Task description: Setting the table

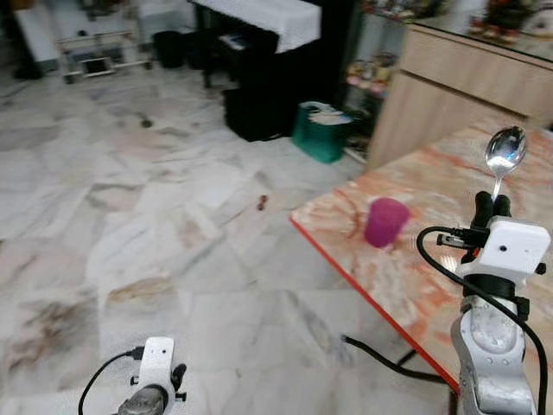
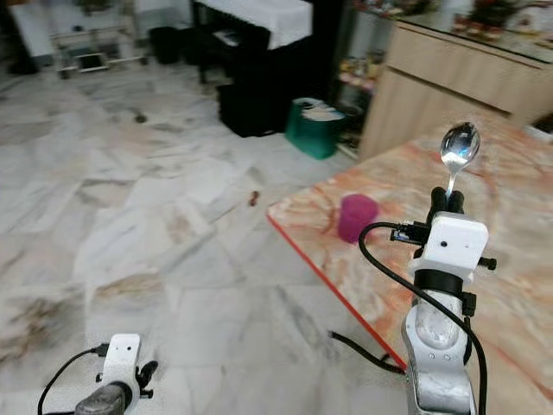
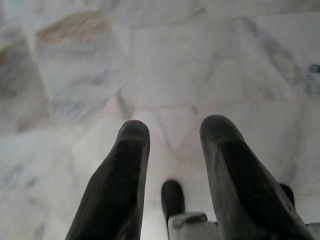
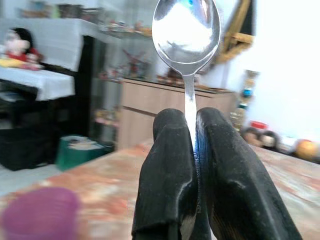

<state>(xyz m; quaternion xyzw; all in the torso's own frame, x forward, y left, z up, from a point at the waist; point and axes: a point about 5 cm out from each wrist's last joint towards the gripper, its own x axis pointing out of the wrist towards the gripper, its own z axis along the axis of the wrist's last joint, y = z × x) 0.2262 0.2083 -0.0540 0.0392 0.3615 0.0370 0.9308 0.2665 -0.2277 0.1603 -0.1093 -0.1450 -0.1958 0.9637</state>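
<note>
Currently our right gripper (image 1: pixel 492 204) pinches the spoon (image 1: pixel 505 154) by its thin handle, bowl upright above the fingertips. Below and ahead of it lies the marble table (image 1: pixel 415 259), with the purple cup (image 1: pixel 385 221) beside it, toward our left. Such a narrow grip could let the spoon pivot or slip while lowering. Our right forearm reaches forward, roughly level; our left gripper (image 3: pixel 172 150) hangs floorward, fingers apart, empty.

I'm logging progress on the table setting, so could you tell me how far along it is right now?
Done: a purple cup already stands on the marble table, near its edge. In hand: the right gripper is shut on a spoon, held upright above the table, bowl up. Left: the spoon is not yet laid down. The left gripper hangs open and idle over the floor.
</note>
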